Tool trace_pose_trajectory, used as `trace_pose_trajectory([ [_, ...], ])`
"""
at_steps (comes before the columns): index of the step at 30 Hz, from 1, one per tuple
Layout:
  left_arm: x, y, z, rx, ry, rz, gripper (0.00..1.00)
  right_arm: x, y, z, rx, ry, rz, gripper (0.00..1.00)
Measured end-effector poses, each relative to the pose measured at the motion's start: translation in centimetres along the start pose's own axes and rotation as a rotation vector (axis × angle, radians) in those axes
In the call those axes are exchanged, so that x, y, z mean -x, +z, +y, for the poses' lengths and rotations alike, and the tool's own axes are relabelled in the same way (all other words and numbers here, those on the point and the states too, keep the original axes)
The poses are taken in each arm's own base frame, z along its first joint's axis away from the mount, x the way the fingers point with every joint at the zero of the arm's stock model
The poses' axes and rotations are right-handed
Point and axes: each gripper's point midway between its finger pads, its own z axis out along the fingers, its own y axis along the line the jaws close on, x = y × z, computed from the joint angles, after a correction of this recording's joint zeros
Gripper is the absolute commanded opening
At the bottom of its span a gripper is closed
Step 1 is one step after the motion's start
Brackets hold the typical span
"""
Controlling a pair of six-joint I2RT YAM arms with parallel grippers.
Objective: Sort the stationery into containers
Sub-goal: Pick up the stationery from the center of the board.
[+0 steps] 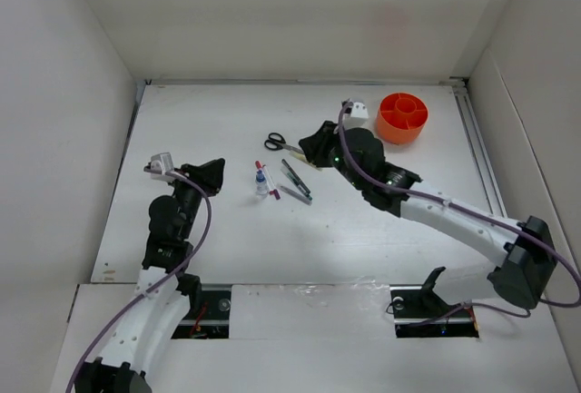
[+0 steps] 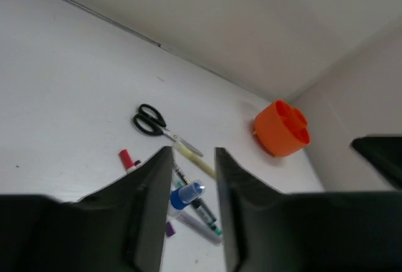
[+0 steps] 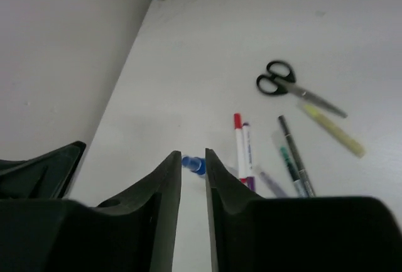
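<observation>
Hovering near the pens (image 1: pixel 295 180) and scissors (image 1: pixel 280 144) mid-table: left gripper (image 2: pixel 193 152) fingers apart, right gripper (image 3: pixel 193 156) fingers narrowly apart, orange container (image 1: pixel 390 130) sitting far right.

White table (image 1: pixel 227 239), plain white walls (image 1: pixel 54 93) around it, metal rail (image 1: pixel 483 157) along its right edge

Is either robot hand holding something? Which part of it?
Nothing is held: left gripper and right gripper are both empty, jaws apart.

The left gripper (image 2: pixel 191 159) hung well above the table, jaws parted, empty; the right gripper (image 3: pixel 193 157), arm stretched leftward, held jaws narrowly apart.
</observation>
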Motion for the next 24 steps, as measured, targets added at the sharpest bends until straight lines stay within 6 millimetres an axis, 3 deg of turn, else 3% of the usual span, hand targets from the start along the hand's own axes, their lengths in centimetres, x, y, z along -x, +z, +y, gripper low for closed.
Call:
trace_pose_trajectory([
  [1, 0.5, -0.1, 0.1, 0.012, -0.002, -0.023, 0.22, -1.1, 0.6, 0.1, 0.01, -0.005, 0.03, 0.02],
  [3, 1.3, -0.3, 0.7, 0.048, -0.002, -0.059, 0.22, -3.9, 1.6, 0.2, 0.025, -0.02, 0.108, 0.1],
  [5, 1.6, -0.2, 1.5, 0.087, -0.004, -0.079, 0.33, -6.7, 2.3, 0.2, 0.032, -0.037, 0.18, 0.22],
  [6, 1.5, -0.1, 2.1, 0.114, -0.004, -0.077, 0.37, -8.0, 2.5, 0.2, 0.035, -0.048, 0.211, 0.3],
  [7, 1.1, 0.1, 2.7, 0.143, -0.007, -0.066, 0.42, -9.2, 2.7, 0.3, 0.04, -0.057, 0.24, 0.74],
  [8, 0.5, 0.3, 3.5, 0.173, -0.008, -0.045, 0.45, -10.1, 2.7, 0.4, 0.043, -0.06, 0.262, 0.89],
  [10, -0.6, 0.6, 5.0, 0.234, -0.006, -0.007, 0.53, -12.0, 2.8, 0.6, 0.052, -0.087, 0.304, 1.0],
  [12, -1.8, 0.6, 6.3, 0.285, -0.007, 0.031, 0.56, -13.3, 3.1, 0.8, 0.052, -0.108, 0.328, 1.0],
  [15, -1.8, 0.6, 6.7, 0.304, -0.005, 0.029, 0.59, -14.8, 3.9, 0.9, 0.039, -0.135, 0.357, 1.0],
  [24, -1.7, 0.5, 6.9, 0.317, -0.004, 0.021, 0.6, -18.1, 9.1, 0.8, -0.048, -0.246, 0.381, 1.0],
])
